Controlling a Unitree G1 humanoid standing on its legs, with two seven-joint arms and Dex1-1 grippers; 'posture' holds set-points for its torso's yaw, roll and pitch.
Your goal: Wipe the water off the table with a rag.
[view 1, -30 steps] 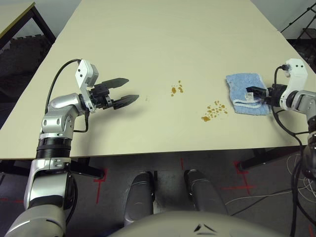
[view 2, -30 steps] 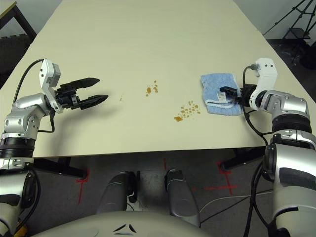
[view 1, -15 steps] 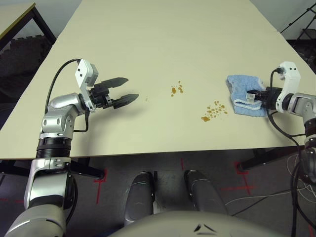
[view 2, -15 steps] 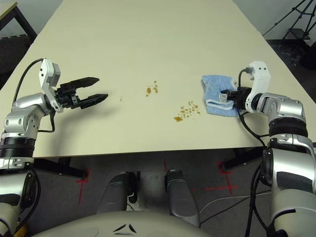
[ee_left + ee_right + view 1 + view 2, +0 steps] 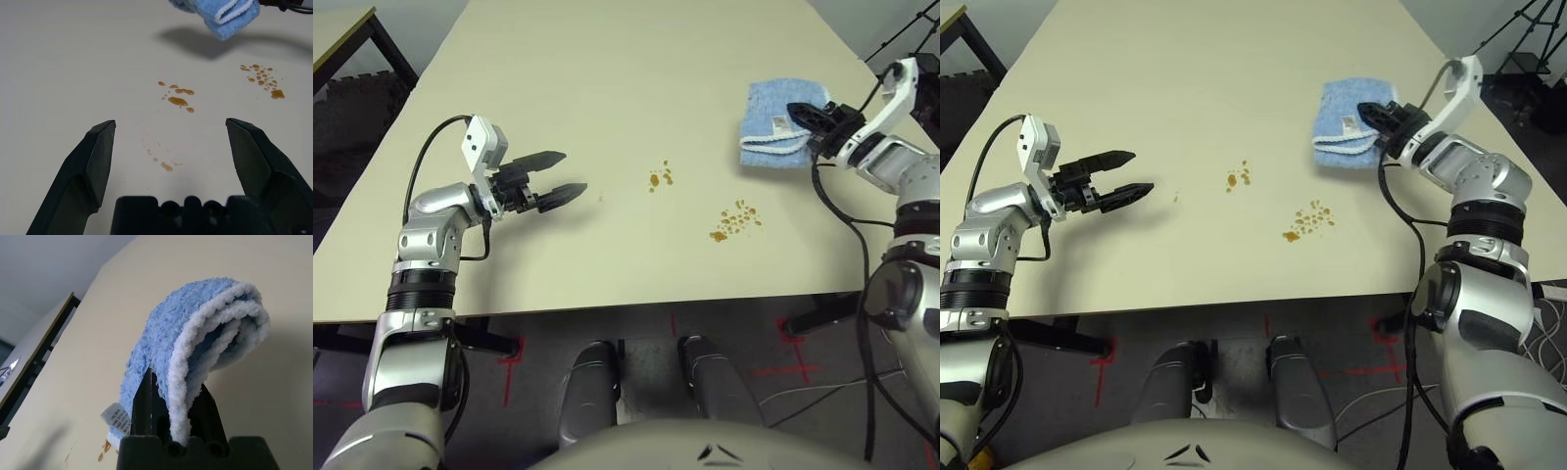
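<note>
Idling at nine o'clock, the left gripper [image 5: 566, 174] is hovering wide open, holding nothing. Water [image 5: 735, 219] is sitting unwiped mid-tabletop [image 5: 607, 59]. Toward two o'clock, the right gripper [image 5: 1371, 114], clamped on the rag [image 5: 1345, 122], is lifting it clear of the surface where it lay a second ago, so wiping can begin.

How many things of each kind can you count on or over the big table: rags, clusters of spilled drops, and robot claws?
Rags: 1, the blue rag, held up by the right claw
Spill clusters: 3, a middle cluster, a right cluster, faint specks near the left claw
Claws: 2
Total: 6
</note>
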